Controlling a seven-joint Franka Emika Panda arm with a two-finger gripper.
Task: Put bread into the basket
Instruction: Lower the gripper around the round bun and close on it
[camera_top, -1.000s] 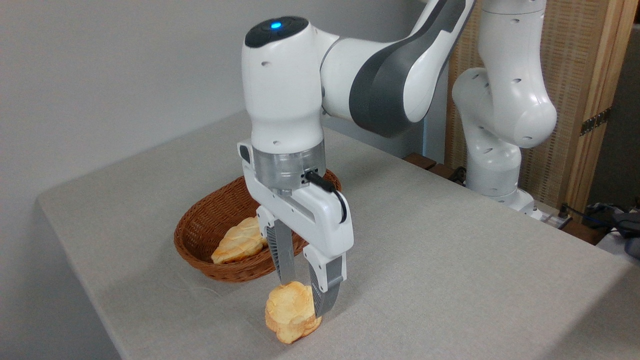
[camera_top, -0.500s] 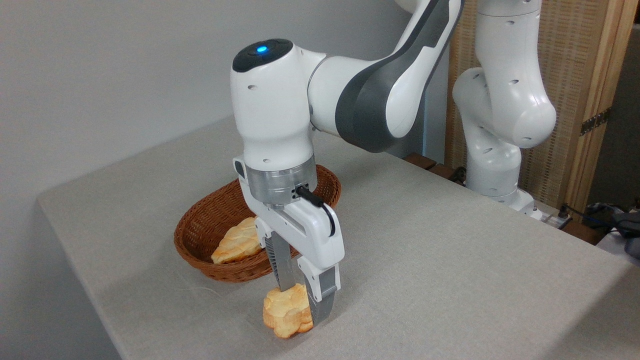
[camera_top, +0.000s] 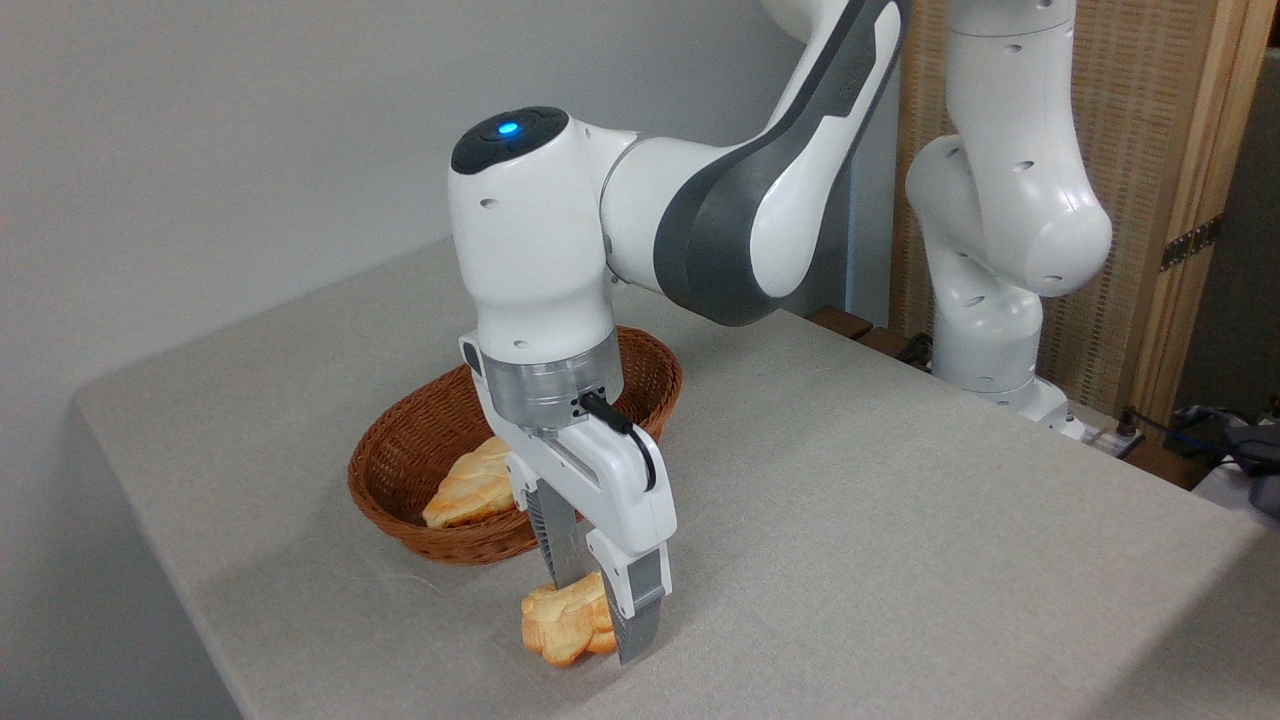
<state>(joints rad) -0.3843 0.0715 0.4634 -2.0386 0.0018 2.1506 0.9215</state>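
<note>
Your gripper (camera_top: 597, 622) has the bread (camera_top: 560, 627) between fully open fingers, down on the table (camera_top: 900, 520) just in front of the basket (camera_top: 420, 455). The bun is sitting tilted between them, outside the wicker rim. Inside the basket a paler loaf (camera_top: 470, 490) is lying alone. Compared with a second ago, you are seeing the fingers just as far apart and the wrist lower, nearer the basket.
</note>
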